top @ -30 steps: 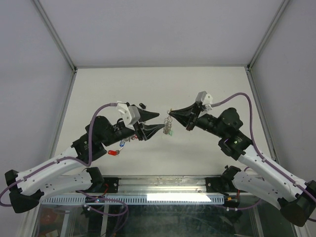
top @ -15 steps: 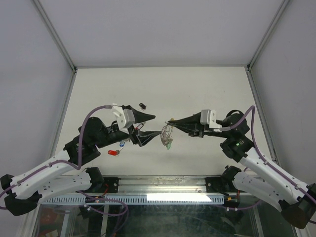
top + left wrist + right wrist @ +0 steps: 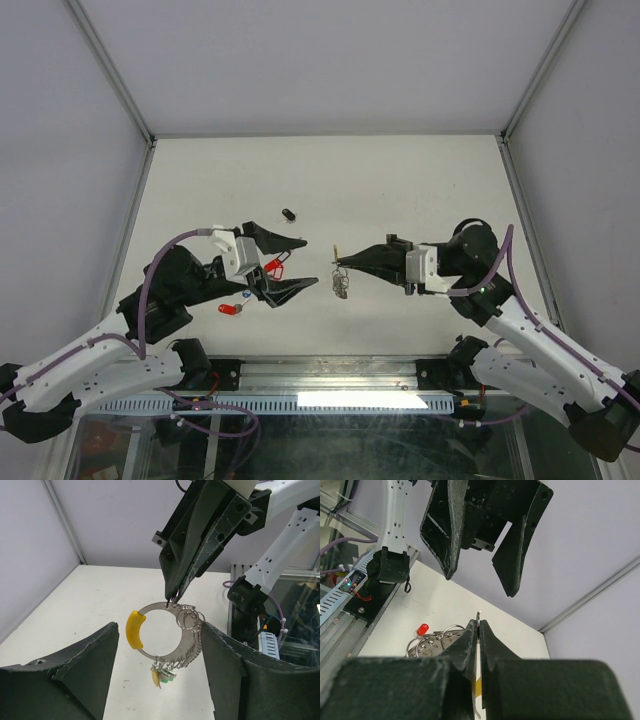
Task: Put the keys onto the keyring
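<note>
The right end effector (image 3: 338, 265) pinches the top of the thin silver wire keyring (image 3: 134, 629), which hangs straight down from its tips. The left end effector (image 3: 309, 263), spread wide, points at the keyring from just left of it.

Small dark object (image 3: 289, 213) on white table (image 3: 420, 180), left of centre; grey enclosure walls (image 3: 60, 150) around.
</note>
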